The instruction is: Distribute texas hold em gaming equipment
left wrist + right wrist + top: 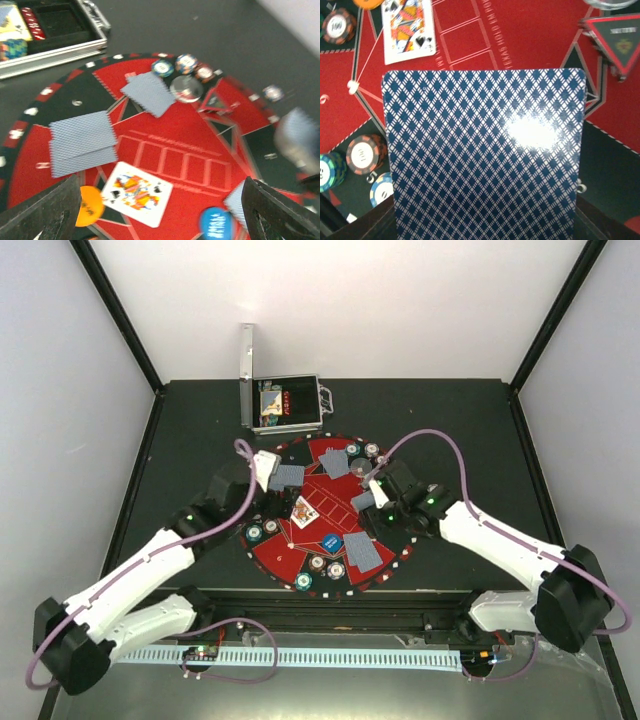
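Currently a blue-backed card is held pinched in the right gripper, long axis apparently running away from it, over the right side of the mat; the left gripper is spread wide, empty.

Dark tabletop is bare in both far corners; a metal case stands at the far edge of the mat, which poker chips ring.

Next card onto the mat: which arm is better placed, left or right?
Right. The right gripper grips a blue-backed card above the mat, so it likely only needs to lower and release. The left gripper is open, holding nothing.
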Robot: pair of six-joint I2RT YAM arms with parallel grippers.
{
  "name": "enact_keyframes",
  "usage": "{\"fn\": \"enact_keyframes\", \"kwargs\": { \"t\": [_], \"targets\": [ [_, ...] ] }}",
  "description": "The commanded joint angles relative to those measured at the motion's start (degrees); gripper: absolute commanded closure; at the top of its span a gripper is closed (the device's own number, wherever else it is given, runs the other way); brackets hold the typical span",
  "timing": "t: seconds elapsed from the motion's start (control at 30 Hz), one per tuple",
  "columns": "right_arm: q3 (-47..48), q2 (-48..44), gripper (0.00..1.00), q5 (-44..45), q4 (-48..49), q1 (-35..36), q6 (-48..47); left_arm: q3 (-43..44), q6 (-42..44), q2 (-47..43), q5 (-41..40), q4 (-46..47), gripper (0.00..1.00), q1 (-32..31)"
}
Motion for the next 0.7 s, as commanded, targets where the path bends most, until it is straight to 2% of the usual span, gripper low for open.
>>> {"fn": "enact_keyframes", "kwargs": {
  "t": [0.0, 0.1, 0.2, 0.33, 0.47, 0.67],
  "targets": [
    [1.68, 1.79, 0.38, -0.77, 0.59, 4.50, -3.31, -0.26, -15.85, -2.70, 22.04, 3.88, 0.11, 5.90],
    [2.61, 3.00, 0.37, -0.58, 0.87, 8.53, -4.67, 0.01, -19.99, -0.05, 36.13, 5.88, 0.13, 8.42],
    [2.92, 3.13, 0.38, -1.91, 2.15, 11.09, -4.94, 2.67, -18.48, 4.38, 45.08, 2.53, 0.18, 8.91],
    [3.32, 2.50, 0.37, -3.74, 3.13, 12.33, -5.87, 4.35, -14.51, 9.98, 48.09, -2.53, 0.23, 8.97],
    [3.88, 2.61, 0.37, -4.75, 2.78, 12.95, -6.98, 2.81, -15.28, 13.01, 54.31, 1.87, 0.26, 8.97],
    [4.68, 3.07, 0.37, -6.20, 2.22, 13.74, -8.46, 3.89, -14.14, 18.15, 56.91, 3.46, 0.27, 8.98]
  ]
}}
